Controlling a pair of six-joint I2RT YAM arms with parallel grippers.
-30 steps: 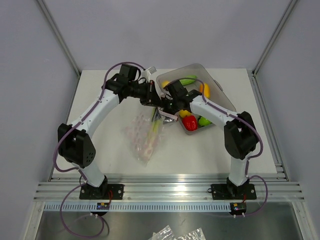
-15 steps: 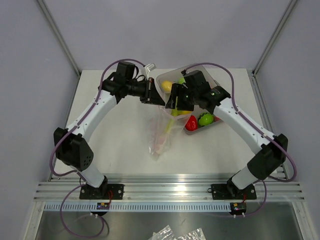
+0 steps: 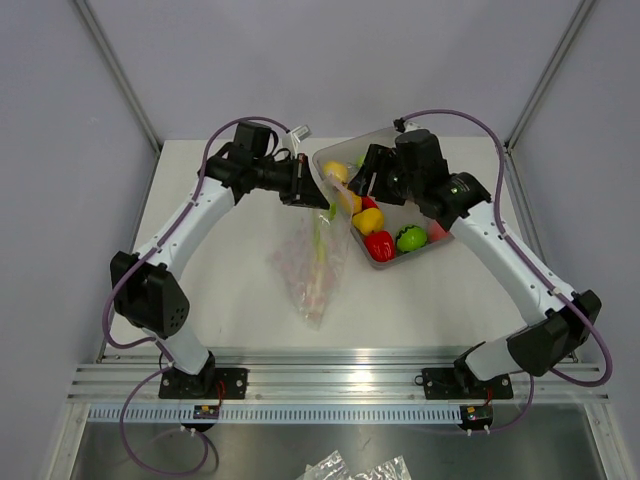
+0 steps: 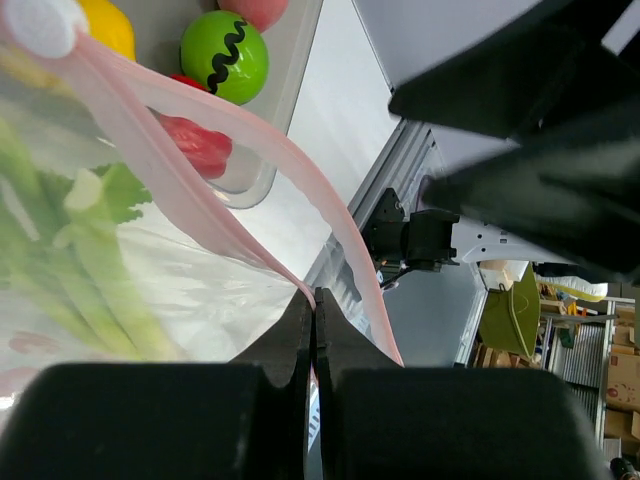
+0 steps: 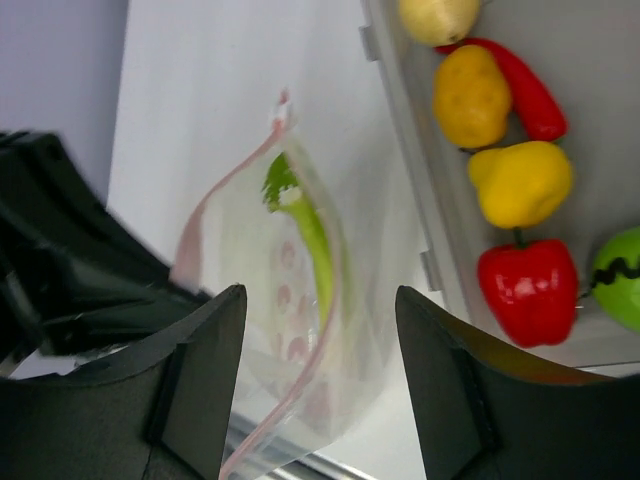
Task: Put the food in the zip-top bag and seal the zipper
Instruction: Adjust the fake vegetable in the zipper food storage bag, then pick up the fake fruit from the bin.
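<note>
Left tool pinches the zipper on the zip-top bag; right tool gapes.

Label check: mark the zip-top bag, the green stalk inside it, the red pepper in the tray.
zip-top bag [image 3: 310,275], top external view, middle of clear panel
green stalk [image 5: 316,250], right wrist view, mid-stem
red pepper [image 5: 528,290], right wrist view, centre of body
</note>
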